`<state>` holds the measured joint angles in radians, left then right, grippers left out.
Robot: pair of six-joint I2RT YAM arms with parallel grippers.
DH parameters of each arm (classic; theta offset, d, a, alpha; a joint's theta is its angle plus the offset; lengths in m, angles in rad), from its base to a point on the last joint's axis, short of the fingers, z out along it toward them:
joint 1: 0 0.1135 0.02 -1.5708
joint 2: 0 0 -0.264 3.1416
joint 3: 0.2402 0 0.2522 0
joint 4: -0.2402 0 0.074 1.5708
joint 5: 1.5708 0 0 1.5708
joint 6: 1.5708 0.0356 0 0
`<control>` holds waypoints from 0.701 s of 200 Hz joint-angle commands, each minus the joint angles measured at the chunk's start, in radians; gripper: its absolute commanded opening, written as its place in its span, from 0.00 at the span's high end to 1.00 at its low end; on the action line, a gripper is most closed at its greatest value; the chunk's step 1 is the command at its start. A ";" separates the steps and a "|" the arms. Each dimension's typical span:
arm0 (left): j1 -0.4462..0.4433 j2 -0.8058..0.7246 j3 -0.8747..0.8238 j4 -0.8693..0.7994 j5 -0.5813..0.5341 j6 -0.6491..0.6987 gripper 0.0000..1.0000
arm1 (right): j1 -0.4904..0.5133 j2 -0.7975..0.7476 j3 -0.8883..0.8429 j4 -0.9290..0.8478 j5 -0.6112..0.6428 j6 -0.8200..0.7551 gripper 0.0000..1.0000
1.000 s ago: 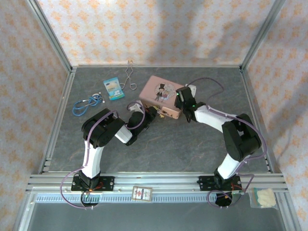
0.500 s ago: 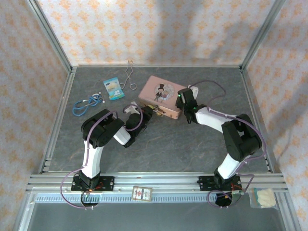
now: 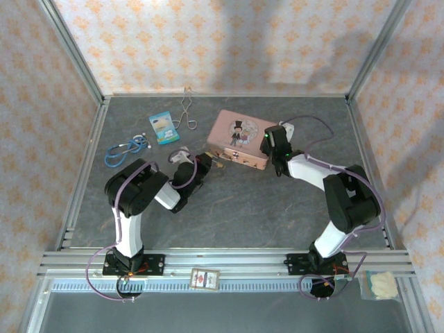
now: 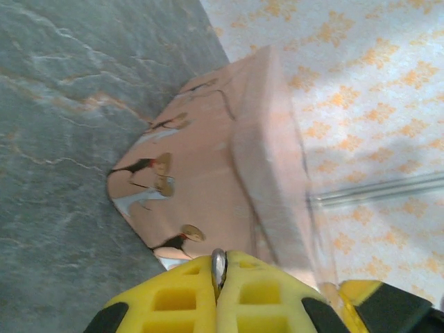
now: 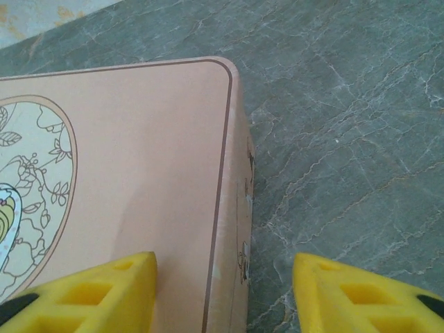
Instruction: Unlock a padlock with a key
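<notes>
At the near-centre of the surface, the left gripper [image 4: 219, 267] is clamped on a thin silvery sliver, seemingly the key [image 4: 218, 257], which the wrist view resolves. Just beyond, the pink tin [image 3: 239, 135] has slid right since a second ago. The right gripper [image 5: 222, 274] straddles the tin's right corner, fingers apart

Pink tin [image 3: 239, 139], stethoscope [image 3: 126, 149], blue packet [image 3: 164, 127], tongs [image 3: 186, 111] on table [image 3: 243, 208].

Top camera sits high behind my bases, looking down over the table [image 3: 236, 208]; left wrist camera looks close past my left fingers [image 4: 173, 302] at the pink tin's [image 4: 208, 173] side, right wrist camera close down past my right fingers [image 5: 97, 291] onto its lid; all three share the tin.
</notes>
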<state>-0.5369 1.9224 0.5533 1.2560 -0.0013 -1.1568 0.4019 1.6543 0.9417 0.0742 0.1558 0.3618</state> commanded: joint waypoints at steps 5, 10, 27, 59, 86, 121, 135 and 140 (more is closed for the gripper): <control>0.006 -0.120 -0.020 -0.083 0.105 0.077 1.00 | -0.004 -0.096 -0.006 -0.006 -0.010 -0.056 0.16; 0.009 -0.140 -0.024 -0.116 0.122 0.085 1.00 | -0.006 -0.121 -0.011 0.005 -0.007 -0.060 0.03; 0.008 -0.213 -0.033 -0.247 0.198 0.133 1.00 | -0.013 -0.195 -0.039 0.046 0.010 -0.075 0.00; -0.004 -0.356 -0.035 -0.579 0.267 0.249 1.00 | -0.051 -0.293 -0.126 0.112 0.099 -0.116 0.00; -0.046 -0.458 -0.003 -0.838 0.237 0.362 1.00 | -0.118 -0.354 -0.216 0.150 0.143 -0.118 0.00; -0.094 -0.433 0.040 -0.952 0.283 0.399 1.00 | -0.186 -0.416 -0.309 0.184 0.089 -0.054 0.00; -0.112 -0.395 0.052 -0.954 0.281 0.403 1.00 | -0.192 -0.423 -0.324 0.185 0.083 -0.046 0.00; -0.118 -0.380 0.058 -0.956 0.277 0.405 1.00 | -0.194 -0.424 -0.327 0.183 0.083 -0.046 0.00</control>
<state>-0.6312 1.4921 0.5694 0.3973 0.2550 -0.8024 0.2146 1.2644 0.6304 0.2153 0.2356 0.2874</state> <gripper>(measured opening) 0.046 0.998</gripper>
